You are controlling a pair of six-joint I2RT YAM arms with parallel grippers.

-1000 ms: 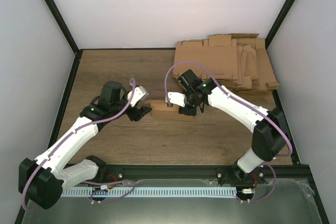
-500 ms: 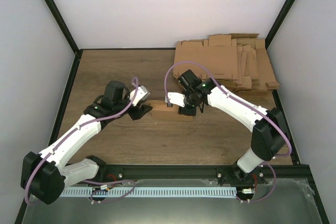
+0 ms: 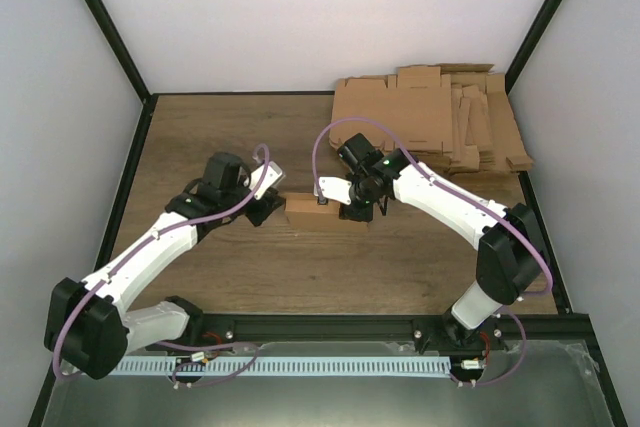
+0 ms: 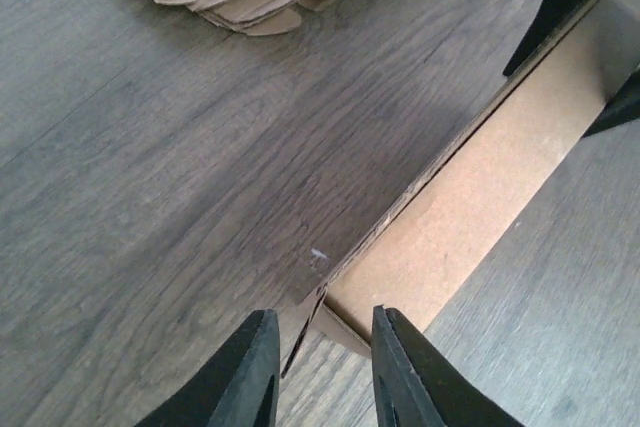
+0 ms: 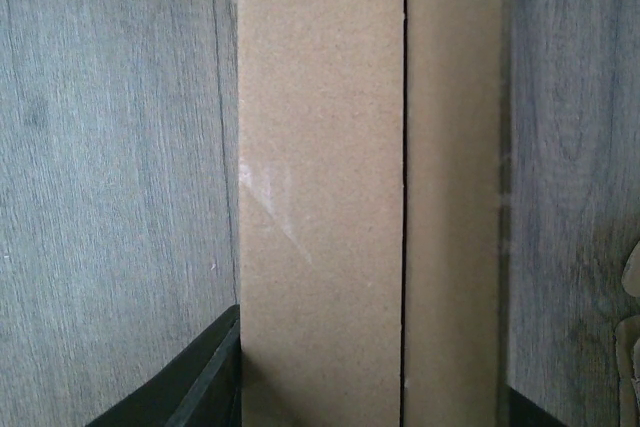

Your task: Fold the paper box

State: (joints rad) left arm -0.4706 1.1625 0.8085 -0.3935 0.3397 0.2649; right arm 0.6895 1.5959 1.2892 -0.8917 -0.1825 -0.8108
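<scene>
Wood table under me. My right gripper clamped across paper box; my left gripper narrow, box end corner between fingers, contact unclear.

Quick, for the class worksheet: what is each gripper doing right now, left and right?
Left gripper: open, jaws narrowly apart around the end corner of the paper box.
Right gripper: closed on the paper box, across its width.

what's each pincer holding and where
The right pincer holds the paper box across its width near its right end. The left pincer straddles the left-end corner flap; a grip there cannot be told.
</scene>
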